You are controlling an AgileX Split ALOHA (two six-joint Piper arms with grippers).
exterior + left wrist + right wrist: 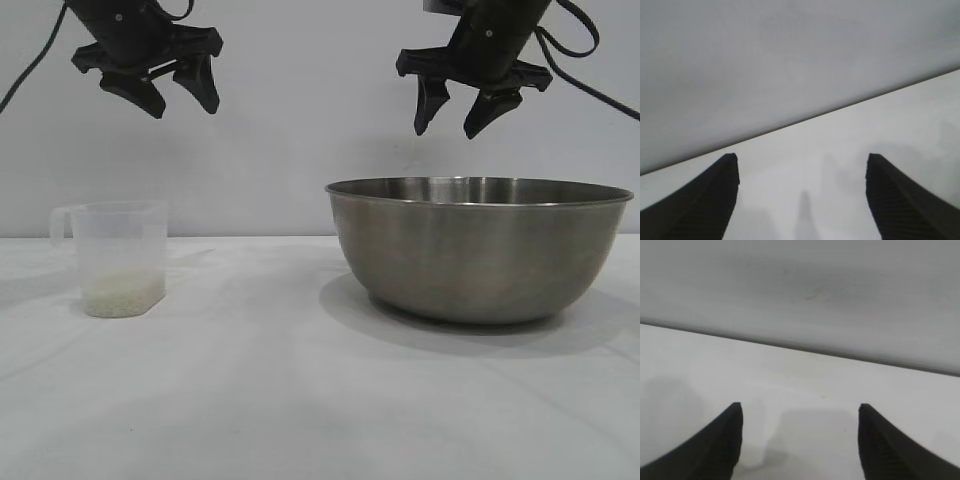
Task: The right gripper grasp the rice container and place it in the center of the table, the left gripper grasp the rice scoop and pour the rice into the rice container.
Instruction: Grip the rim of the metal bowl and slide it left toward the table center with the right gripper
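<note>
Bare white surface (300, 400) in front carries everything untouched: rice container (480, 250) off to the right, rice scoop (118, 258) holding rice (122, 293) at left, while left gripper (178, 92) and right gripper (460, 112) hang above, jaws released and empty, so both steps remain.

You've got a brushed stainless-steel rice container (480, 250), dull satin sheen, smooth, thin rolled rim. Rice scoop (118, 258) at 9 o'clock is translucent whitish plastic, smooth. Rice (122, 293) inside looks matt, grainy. Counter (300, 400) is plain white cloth, matt. End effector fingers (715, 200) are matt black, ribbed.
</note>
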